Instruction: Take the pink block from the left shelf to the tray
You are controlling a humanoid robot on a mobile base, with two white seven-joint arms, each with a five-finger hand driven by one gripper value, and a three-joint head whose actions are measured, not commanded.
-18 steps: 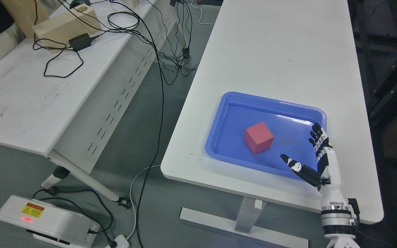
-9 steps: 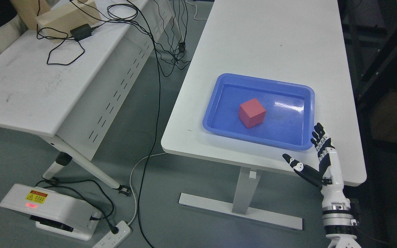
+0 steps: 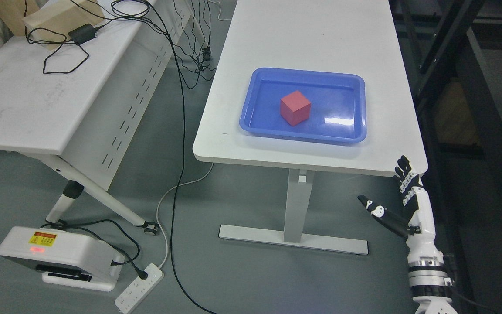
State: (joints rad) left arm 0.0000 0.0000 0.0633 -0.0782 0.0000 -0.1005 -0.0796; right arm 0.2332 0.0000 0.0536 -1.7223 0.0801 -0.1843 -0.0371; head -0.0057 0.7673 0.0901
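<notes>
The pink-red solid cube block (image 3: 295, 107) sits inside the shallow blue plastic tray (image 3: 251, 126), roughly at the middle of its floor and turned so one corner points toward the camera. By the look of it the block is rigid, with flat matte faces and crisp edges; I judge it light, not fragile, and not slippery, so two opposite side faces would give fingers the surest purchase, thumb on one and fingers on the other. It bears no print or marking that I can make out. With the block resting in the tray, the placing step looks done.

The tray lies near the front edge of the white rectangular table (image 3: 312, 39). The right hand (image 3: 401, 205) hangs below and in front of the table's right corner, well apart from the tray, thumb stuck out to the side and fingers straight and spread, gripping nothing. The left arm does not show.

On the floor at lower left stands a white box-shaped device (image 3: 59, 257) with a yellow warning label (image 3: 41, 239); its writing is too small to read. A white power strip (image 3: 140, 288) lies just beside it.
</notes>
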